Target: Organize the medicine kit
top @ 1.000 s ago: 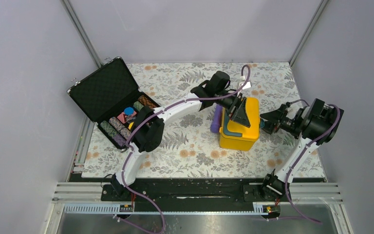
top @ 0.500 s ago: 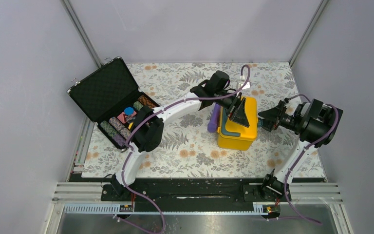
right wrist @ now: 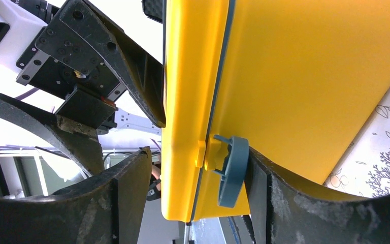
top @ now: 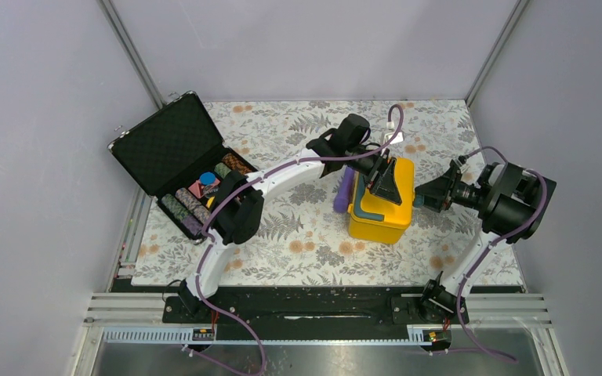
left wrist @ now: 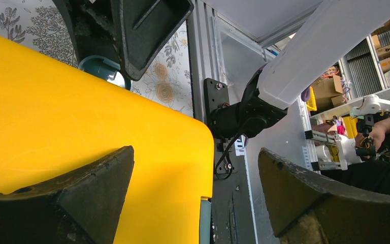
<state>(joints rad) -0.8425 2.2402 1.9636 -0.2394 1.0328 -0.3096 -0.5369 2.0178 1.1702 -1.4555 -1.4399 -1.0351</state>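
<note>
The table (top: 298, 235), laid with a floral cloth, carried the whole work; an open black hard case (top: 168, 145) of coloured rolls sat at its far left corner, well apart from the job. The medicine kit (top: 396, 215) stood right of centre with its yellow lid down, between the two arms. The left gripper (top: 386, 184) hung over the lid, jaws spread wide and holding nothing, one finger above the yellow surface and the other past its edge. The right gripper (top: 423, 196) stood at the kit's right side, also parted and not clamped. A purple item (top: 345, 192) lay just beside the kit's left wall; its nature could not be told. The teal latch (right wrist: 232, 170) stood out from the seam between the right fingers (right wrist: 304, 203), against one and clear of the other.

Judgement: the latch was the step in hand; the left gripper should bear down on the lid to steady the kit; the right should work the latch alone, without shoving the case sideways.
</note>
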